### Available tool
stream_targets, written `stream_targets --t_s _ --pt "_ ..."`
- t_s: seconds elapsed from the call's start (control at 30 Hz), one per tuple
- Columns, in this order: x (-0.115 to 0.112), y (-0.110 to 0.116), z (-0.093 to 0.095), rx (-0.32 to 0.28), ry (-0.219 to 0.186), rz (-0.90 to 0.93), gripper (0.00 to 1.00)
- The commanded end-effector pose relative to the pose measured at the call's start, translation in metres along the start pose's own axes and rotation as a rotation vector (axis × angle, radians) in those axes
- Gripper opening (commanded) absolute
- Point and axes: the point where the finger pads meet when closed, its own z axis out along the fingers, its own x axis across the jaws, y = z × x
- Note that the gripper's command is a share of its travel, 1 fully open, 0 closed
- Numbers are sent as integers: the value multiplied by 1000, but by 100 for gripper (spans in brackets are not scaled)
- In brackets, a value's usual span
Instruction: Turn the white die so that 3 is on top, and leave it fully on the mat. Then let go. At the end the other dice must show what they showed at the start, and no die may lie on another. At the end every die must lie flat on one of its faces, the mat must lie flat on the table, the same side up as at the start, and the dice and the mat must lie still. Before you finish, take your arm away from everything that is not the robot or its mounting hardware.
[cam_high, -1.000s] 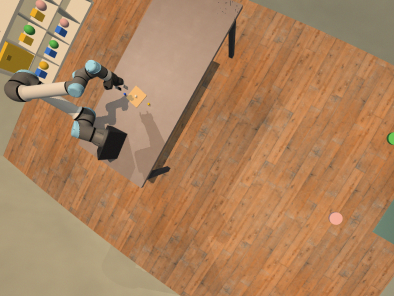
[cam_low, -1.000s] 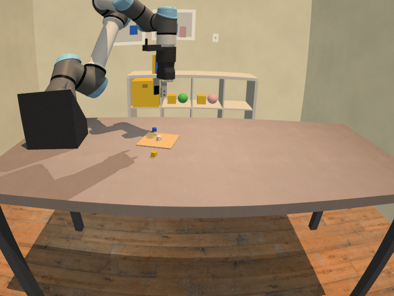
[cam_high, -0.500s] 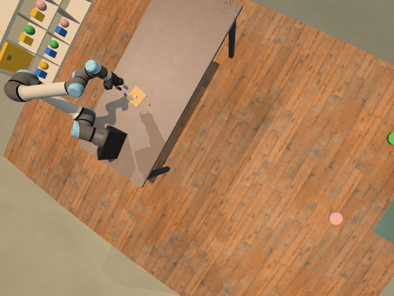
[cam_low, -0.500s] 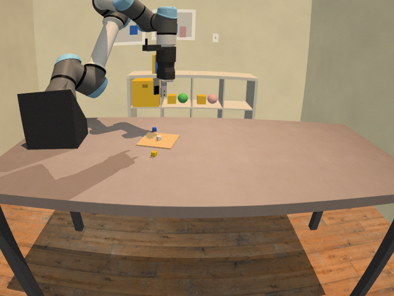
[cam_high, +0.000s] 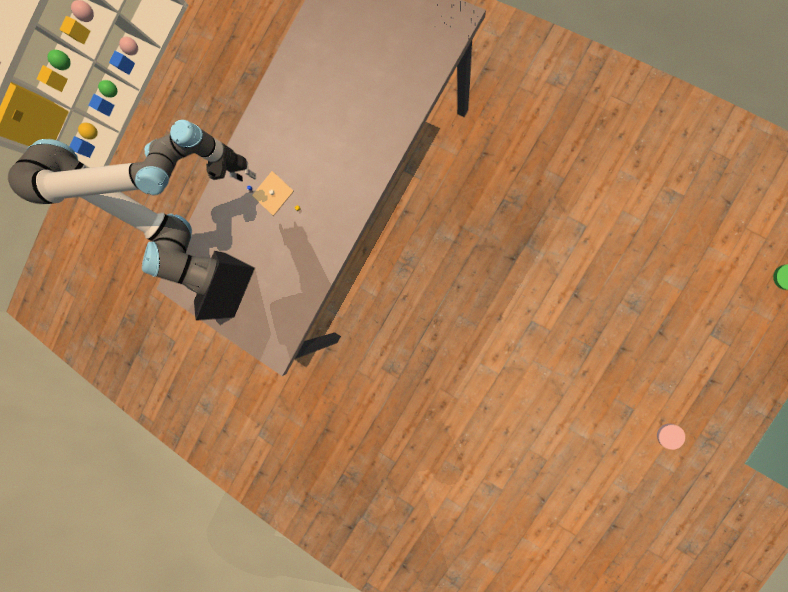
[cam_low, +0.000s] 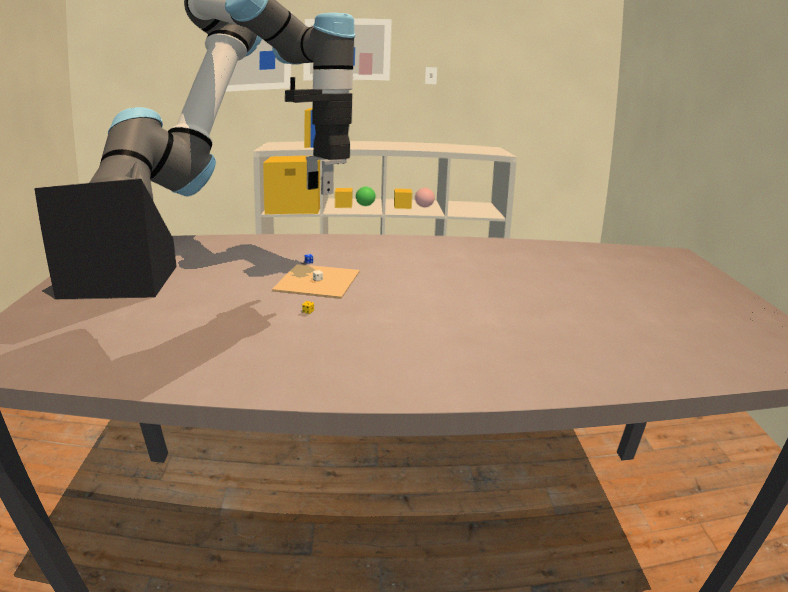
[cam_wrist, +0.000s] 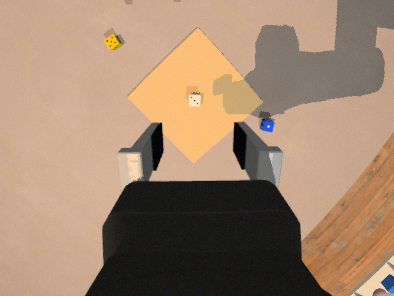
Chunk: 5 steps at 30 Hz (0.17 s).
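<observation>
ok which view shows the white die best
The wrist view: it looks straight down on the white die, mid-mat. The exterior view shows it side-on, small. The top view shows only a pale speck.

white die (cam_wrist: 195, 100) on mat (cam_wrist: 167, 84); blue die (cam_wrist: 266, 126) – beside mat | yellow die (cam_wrist: 112, 42) – apart, opposite side
</observation>
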Motion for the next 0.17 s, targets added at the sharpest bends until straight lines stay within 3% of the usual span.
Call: stream_targets --t_s 0.0,0.13 --pt "0 0 0 -1 -1 0 100" --pt "0 0 0 -1 -1 0 100"
